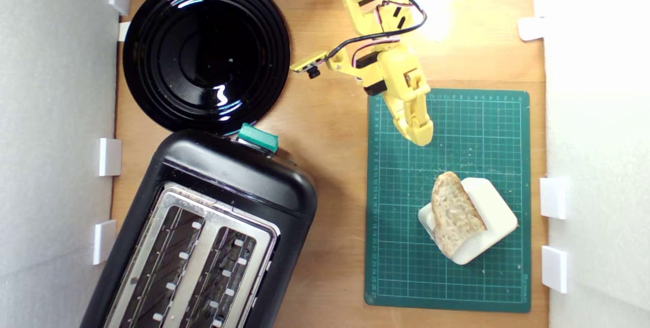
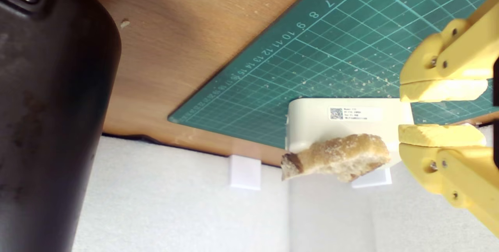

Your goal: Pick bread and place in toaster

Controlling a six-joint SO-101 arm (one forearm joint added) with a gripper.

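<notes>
Yellow gripper, jaws slightly parted and empty, hovers near the bread leaning on a cream block.

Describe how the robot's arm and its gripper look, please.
The arm is bright yellow plastic, built of blocky segments with black parts set in. Black and red cables loop along it. The gripper has two yellow fingers with flat inner faces and small screws near their bases.
</notes>
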